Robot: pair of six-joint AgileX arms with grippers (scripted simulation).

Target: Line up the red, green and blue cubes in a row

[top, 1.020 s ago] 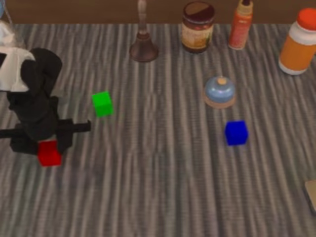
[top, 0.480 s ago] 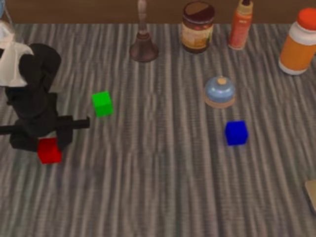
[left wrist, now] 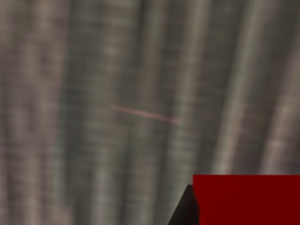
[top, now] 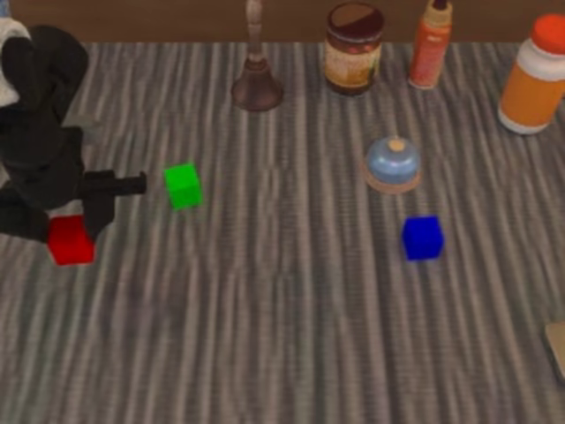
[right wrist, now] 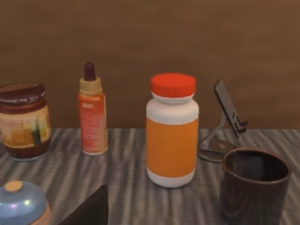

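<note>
While the right arm is out of the top view, the left gripper point(top: 69, 231) sits at the desk's far left, clamped on the red cube point(top: 71, 240); the left wrist view shows that cube point(left wrist: 246, 199) against one dark finger point(left wrist: 185, 211), with striped desk point(left wrist: 117, 93) beyond it.

- Green cube point(top: 183, 185): just right of the gripper and slightly toward the back, resting on the desk point(top: 282, 336), apart from the gripper's side bar.
- Blue cube point(top: 422, 238): well to the right of the gripper, level with the red cube, alone on the desk.
- Round call bell point(top: 394, 164), blue dome on a tan base: just behind the blue cube.
- Brown handbell point(top: 257, 81): back edge, right of the gripper and beyond the green cube.
- Jar point(top: 354, 48) with a dark lid: back edge, right of the handbell.
- Orange dropper bottle point(top: 431, 42): beside the jar, farther right.
- Orange and white pill bottle point(top: 535, 75) with a red cap: far right rear corner.
- Right wrist view only: dark mug point(right wrist: 253, 185) and a phone stand point(right wrist: 226, 123) near the pill bottle.
</note>
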